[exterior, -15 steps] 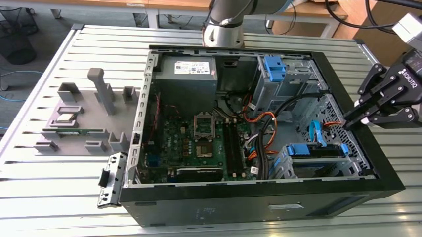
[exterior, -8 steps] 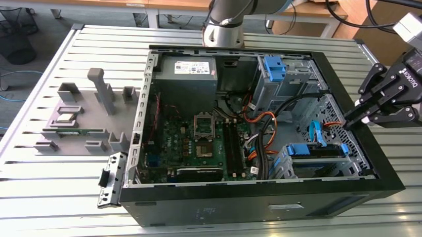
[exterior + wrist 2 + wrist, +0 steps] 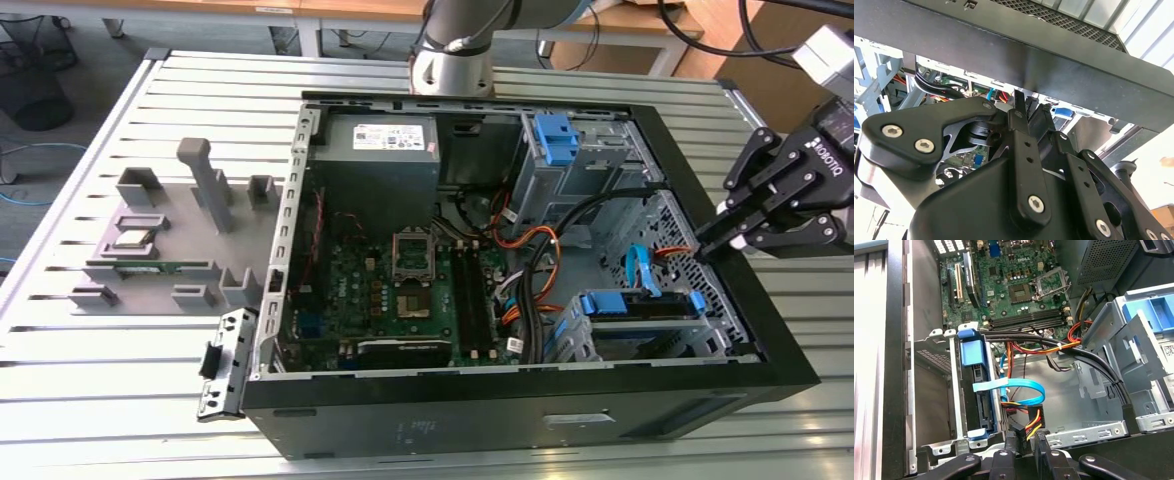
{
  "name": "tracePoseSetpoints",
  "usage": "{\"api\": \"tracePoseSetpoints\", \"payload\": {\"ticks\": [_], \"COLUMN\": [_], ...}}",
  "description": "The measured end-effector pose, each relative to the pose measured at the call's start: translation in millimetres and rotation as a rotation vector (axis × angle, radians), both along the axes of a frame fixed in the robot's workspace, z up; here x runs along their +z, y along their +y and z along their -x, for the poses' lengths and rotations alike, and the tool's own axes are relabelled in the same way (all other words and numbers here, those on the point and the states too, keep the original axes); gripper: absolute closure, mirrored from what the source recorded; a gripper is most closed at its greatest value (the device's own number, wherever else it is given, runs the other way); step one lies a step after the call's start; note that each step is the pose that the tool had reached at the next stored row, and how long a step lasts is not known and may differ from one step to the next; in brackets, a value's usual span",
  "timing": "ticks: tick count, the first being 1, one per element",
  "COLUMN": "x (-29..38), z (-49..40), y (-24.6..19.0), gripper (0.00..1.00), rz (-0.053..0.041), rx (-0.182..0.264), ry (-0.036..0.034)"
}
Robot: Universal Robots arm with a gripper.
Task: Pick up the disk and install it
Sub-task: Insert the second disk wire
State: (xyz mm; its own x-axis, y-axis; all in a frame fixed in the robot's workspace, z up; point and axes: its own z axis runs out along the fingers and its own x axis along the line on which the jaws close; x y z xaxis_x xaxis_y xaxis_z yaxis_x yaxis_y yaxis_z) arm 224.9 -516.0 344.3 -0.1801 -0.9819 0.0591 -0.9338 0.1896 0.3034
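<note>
Gripper [image 3: 714, 240] hovers at the case's [image 3: 534, 395] edge, jaws nearly closed, grasping nothing.
First wrist view shows the disk [image 3: 976, 390] seated in its bay.

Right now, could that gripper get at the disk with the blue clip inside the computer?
Probably yes. The gripper hangs at the edge of the open case close to the disk in its cage, with only the case's front wall to get over. Loose cables lie just ahead of it and might snag.
</note>
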Motion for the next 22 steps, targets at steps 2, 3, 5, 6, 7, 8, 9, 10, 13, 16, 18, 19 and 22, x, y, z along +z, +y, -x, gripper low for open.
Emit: {"api": "tracePoseSetpoints", "payload": {"ticks": [2, 3, 5, 6, 7, 8, 9, 10, 13, 16, 18, 19, 22], "x": [0.1, 0.1, 0.1, 0.1, 0.1, 0.1, 0.1, 0.1, 0.1, 0.1, 0.1, 0.1, 0.1], "z": [0.0, 0.0, 0.0, 0.0, 0.0, 0.0, 0.0, 0.0, 0.0, 0.0, 0.0, 0.0, 0.0], "y": [0.0, 0.1, 0.1, 0.1, 0.1, 0.1, 0.1, 0.1, 0.1, 0.1, 0.1, 0.1, 0.1], "gripper": [0.71, 0.71, 0.71, 0.71, 0.71, 0.71, 0.72, 0.78, 0.89, 0.89, 0.89, 0.89, 0.89], "rz": [0.0004, 0.0005, 0.0006, 0.0007, 0.0008, 0.0008, 0.001, 0.001, 0.0013, 0.0015, 0.0017, 0.0018, 0.002], "rx": [0.0, 0.0, 0.0, 0.0, 0.0, 0.0, 0.0, 0.0, 0.0, 0.0, 0.0, 0.0, 0.0], "ry": [-0.0001, 0.0, 0.0, 0.0, 0.0, 0.0, 0.0, 0.0, 0.0, 0.0, 0.0, 0.0, 0.0]}}
